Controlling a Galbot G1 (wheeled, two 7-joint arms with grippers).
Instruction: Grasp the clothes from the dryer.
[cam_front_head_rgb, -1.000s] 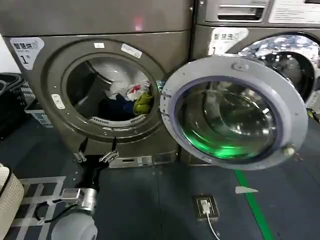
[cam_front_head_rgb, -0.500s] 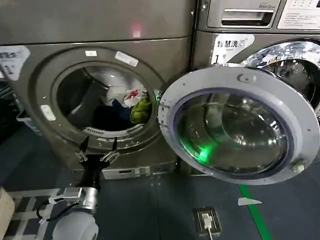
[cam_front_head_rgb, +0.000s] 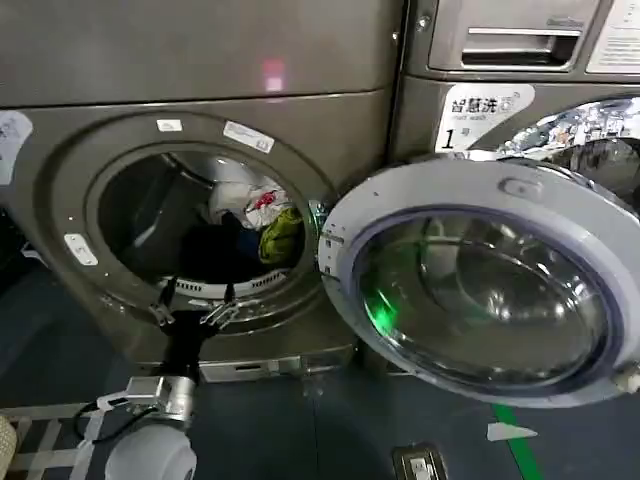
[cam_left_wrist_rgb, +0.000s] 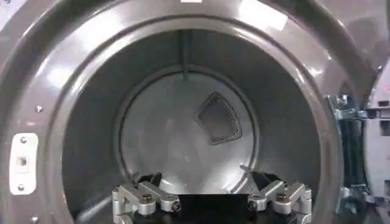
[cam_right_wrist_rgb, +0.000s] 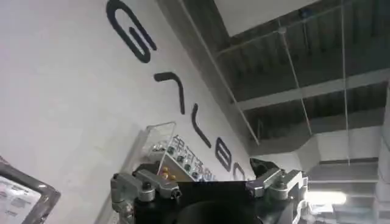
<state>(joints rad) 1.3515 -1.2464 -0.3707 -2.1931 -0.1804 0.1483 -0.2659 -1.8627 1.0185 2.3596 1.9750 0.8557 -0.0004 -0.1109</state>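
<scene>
the left gripper (cam_front_head_rgb: 194, 306) has its silver metal fingers spread, holding nothing, and it's come up to the near lower rim of the big bronze-grey metal dryer (cam_front_head_rgb: 60, 150); half a second ago it sat a bit lower. the round porthole looks bigger now too. the soft crumpled clothes (cam_front_head_rgb: 262, 215), white, navy and yellow-green, lie inside the drum toward the right. the round chrome-rimmed glass door (cam_front_head_rgb: 480, 280) hangs open on the right. the right gripper (cam_right_wrist_rgb: 210, 182) is spread too, pointing up at a ceiling.
</scene>
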